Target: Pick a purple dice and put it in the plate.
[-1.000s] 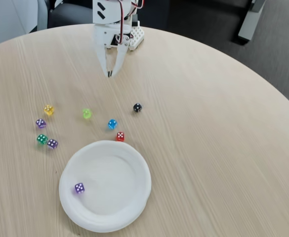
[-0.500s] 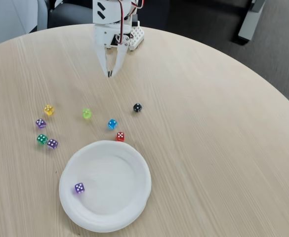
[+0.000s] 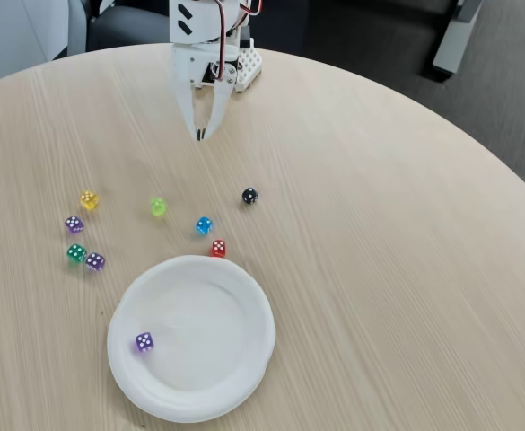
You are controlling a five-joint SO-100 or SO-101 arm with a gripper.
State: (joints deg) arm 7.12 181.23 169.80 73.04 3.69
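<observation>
At the far edge of the round wooden surface (image 3: 379, 233), white claw (image 3: 200, 136) pointing down, fingertips together, holding nothing, purple dice (image 3: 144, 341) inside the white plate (image 3: 244, 296) near its left rim, red die (image 3: 218, 248) touching the plate's top rim, blue die (image 3: 204, 225), black die (image 3: 249, 195) and green die (image 3: 157, 206) between claw and plate.

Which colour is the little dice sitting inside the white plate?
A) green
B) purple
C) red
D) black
B: in the fixed view the purple dice lies inside the plate, near its left side, while the red dice, green dice and black dice sit on the table outside it.
</observation>
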